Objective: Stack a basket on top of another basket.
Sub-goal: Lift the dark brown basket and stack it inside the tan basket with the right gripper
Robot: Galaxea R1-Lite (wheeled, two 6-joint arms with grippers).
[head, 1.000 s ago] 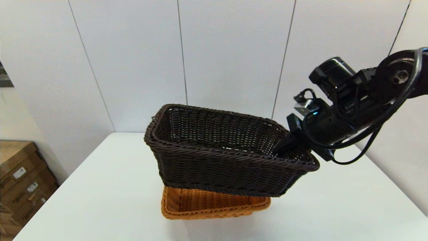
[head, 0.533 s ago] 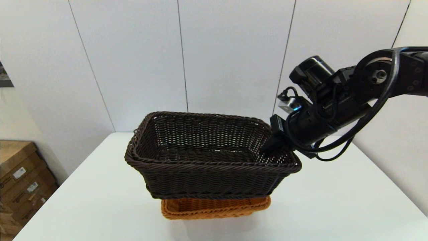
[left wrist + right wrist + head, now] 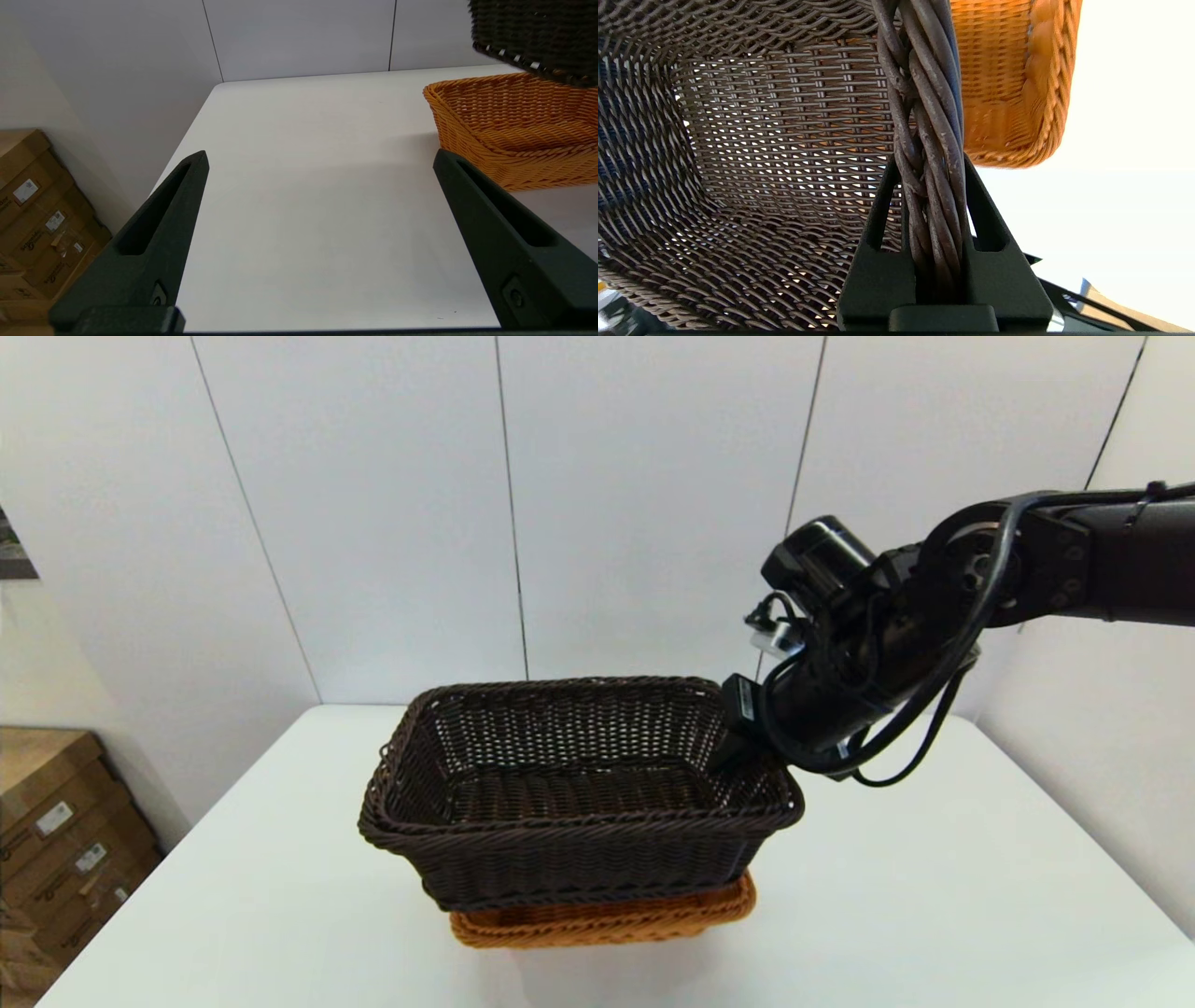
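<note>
Dark brown basket (image 3: pixel 574 793) has dropped lower and levelled | now just above the orange basket (image 3: pixel 607 919), mid-counter (image 3: pixel 934 896) | right gripper (image 3: pixel 733 756) clamps its right rim | left gripper (image 3: pixel 322 158) spread wide, near-left.

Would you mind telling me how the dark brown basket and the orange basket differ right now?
The dark brown basket is deeper with open-weave sides; the orange basket is shallower and tightly woven. The right gripper is shut on the dark basket's rim, holding it over the orange one, which sits free on the table. The left gripper is open, off to the side. Both baskets are rectangular wicker with braided rims.
</note>
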